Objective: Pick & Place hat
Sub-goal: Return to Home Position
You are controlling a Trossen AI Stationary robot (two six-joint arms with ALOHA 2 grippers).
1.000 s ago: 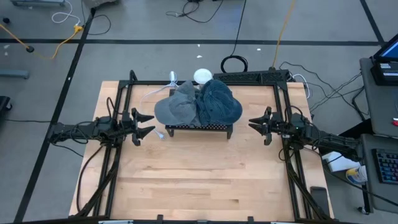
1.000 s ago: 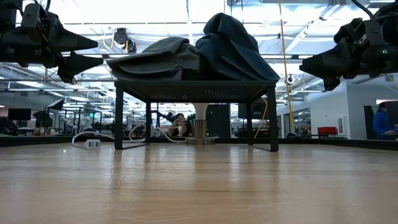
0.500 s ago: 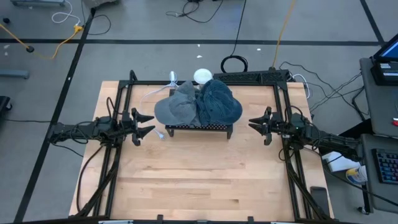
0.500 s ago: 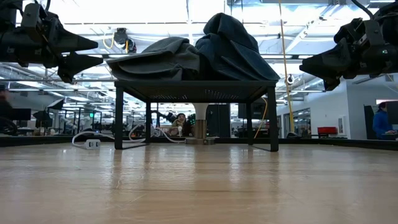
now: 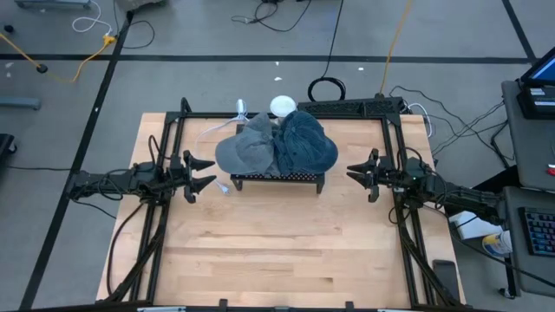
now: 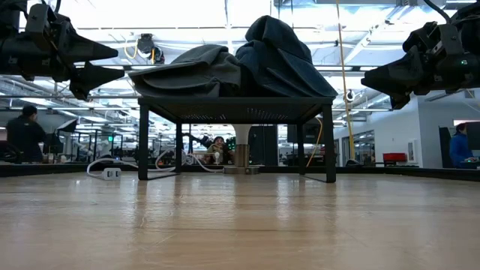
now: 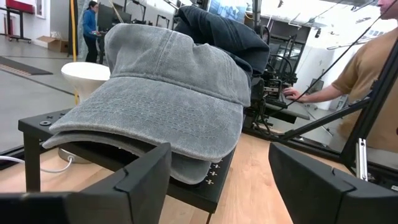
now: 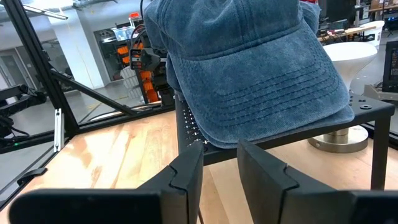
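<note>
The table [image 5: 277, 260] is bare wood across its near half, with black rails [image 5: 208, 115] framing its back and sides. The shelf [image 5: 277, 178] stands toward the back, midway between the arms. On it the grey caps [image 5: 245, 152] are stacked on the left arm's side. The blue caps [image 5: 309, 146] are heaped higher on the right arm's side, and the two piles touch. The left gripper [image 5: 211, 172] hangs just beside the shelf's left end, level with the caps, its fingers spread wide and holding nothing. The right gripper [image 5: 354, 176] faces the other end across a wider gap, its fingers parted more narrowly and also empty. Neither touches a cap or the shelf. Arms, shelf and caps sit exactly as a second ago. The only change is a person [image 6: 27, 133] now in the room beyond the table.
</note>
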